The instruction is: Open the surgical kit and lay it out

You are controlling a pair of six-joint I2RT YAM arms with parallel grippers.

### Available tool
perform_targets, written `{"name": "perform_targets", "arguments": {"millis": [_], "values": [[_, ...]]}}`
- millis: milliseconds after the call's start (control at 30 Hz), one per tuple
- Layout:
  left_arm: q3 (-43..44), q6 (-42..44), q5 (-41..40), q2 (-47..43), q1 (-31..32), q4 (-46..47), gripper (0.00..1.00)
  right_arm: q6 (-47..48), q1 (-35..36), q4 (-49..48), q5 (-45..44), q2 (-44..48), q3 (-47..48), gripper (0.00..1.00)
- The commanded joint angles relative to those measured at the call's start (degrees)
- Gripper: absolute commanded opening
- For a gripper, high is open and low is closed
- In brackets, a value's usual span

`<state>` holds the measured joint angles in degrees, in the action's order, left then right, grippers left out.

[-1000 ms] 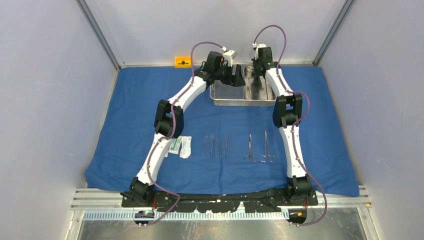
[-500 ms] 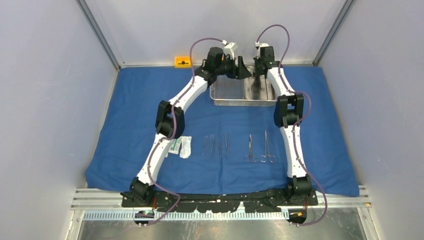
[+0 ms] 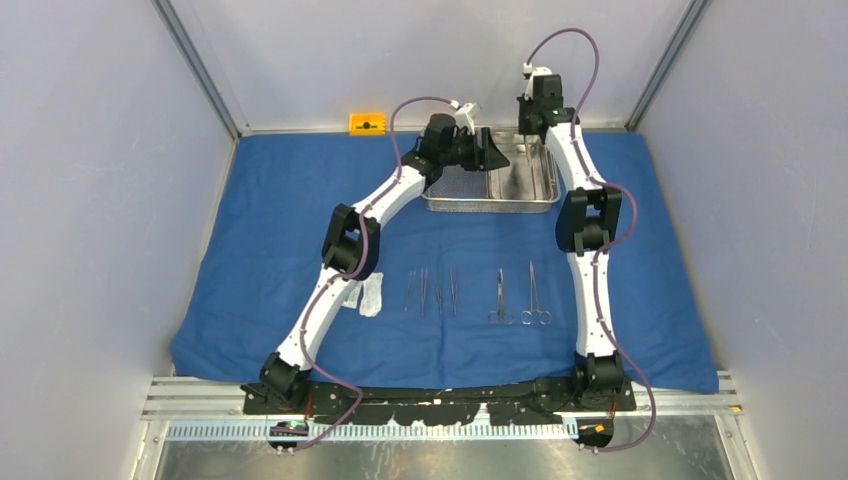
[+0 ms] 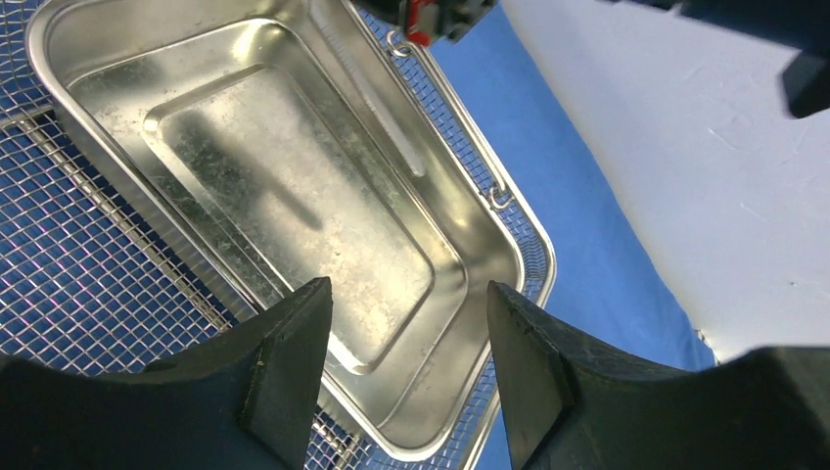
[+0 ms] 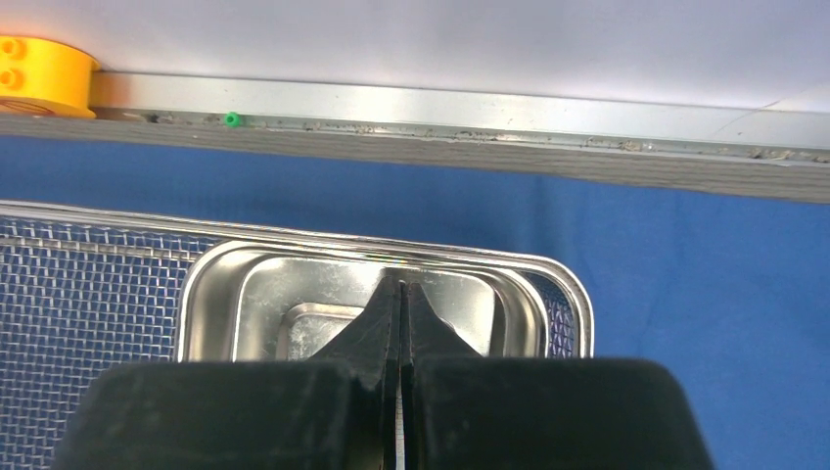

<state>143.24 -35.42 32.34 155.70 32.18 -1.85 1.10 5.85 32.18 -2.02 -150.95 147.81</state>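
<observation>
Steel tray (image 4: 294,196) under half-spread, empty left claw (image 4: 406,304).

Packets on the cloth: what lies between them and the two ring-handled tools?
A row of thin forceps, side by side on the blue cloth, touching neither the packets nor the ring-handled tools. The top view shows it.

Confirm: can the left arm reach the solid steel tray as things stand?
Probably yes. The left gripper hangs open directly above the tray, which sits in the mesh basket, with nothing in between. The right gripper, shut, sits near the tray's far end and may crowd that end.
</observation>
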Motion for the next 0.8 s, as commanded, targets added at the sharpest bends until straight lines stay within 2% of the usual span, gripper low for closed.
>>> {"name": "perform_targets", "arguments": {"millis": [0, 167, 300, 567, 767], "values": [[3.1, -1.2, -1.5, 0.5, 0.6, 5.2, 0.61, -1.0, -0.4, 0.2, 1.2, 7.0, -0.2, 0.00], [2.5, -2.5, -1.7, -0.5, 0.6, 4.7, 0.59, -3.0, -0.4, 2.6, 1.2, 9.6, -0.5, 0.00], [1.1, 0.4, -2.1, -4.1, 0.3, 0.1, 0.59, -3.1, -0.4, 4.7, 1.2, 14.3, -4.0, 0.00], [-7.1, 8.3, -4.8, -16.1, 0.2, -10.4, 0.58, -4.0, -0.4, 5.2, 0.3, 32.6, -23.9, 0.00], [-14.4, 13.2, -7.6, -26.0, 0.1, -16.4, 0.58, -5.6, -0.3, 5.2, -0.2, 47.7, -43.0, 0.00]]}}
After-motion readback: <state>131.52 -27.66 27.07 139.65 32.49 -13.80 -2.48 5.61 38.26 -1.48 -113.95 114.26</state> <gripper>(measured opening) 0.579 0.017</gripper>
